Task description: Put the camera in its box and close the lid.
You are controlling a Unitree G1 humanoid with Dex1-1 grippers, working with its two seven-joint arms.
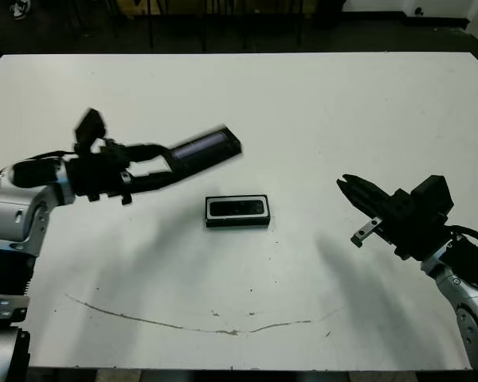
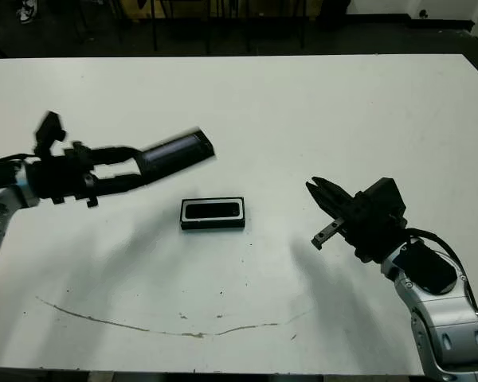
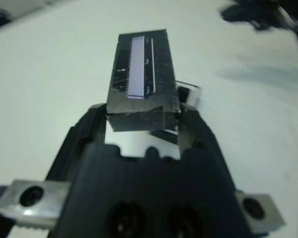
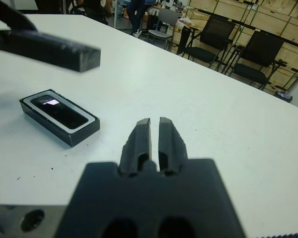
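We see a white desk filling most of the head view, with a thin dark scuff line curving along its lower part. Beyond its far edge, the right wrist view shows black chairs and stacked wooden crates.

Our left arm reaches in from the left edge, and its left pincer is clenched on one short end of the lid. The lid is held in the air, above and to the left of the frame centre, tilted with its free end rising toward the upper right and its greyish stripe facing up. In the left wrist view a finger presses each side of the lid's near end.

Our right arm sits at the lower right, and the right pincer hovers with its two fingers pressed together, grasping nothing, well apart from the box.

The box lies flat on the desk just below and right of the lid, near the frame centre. The camera rests inside its white lining, and the box stands uncovered.
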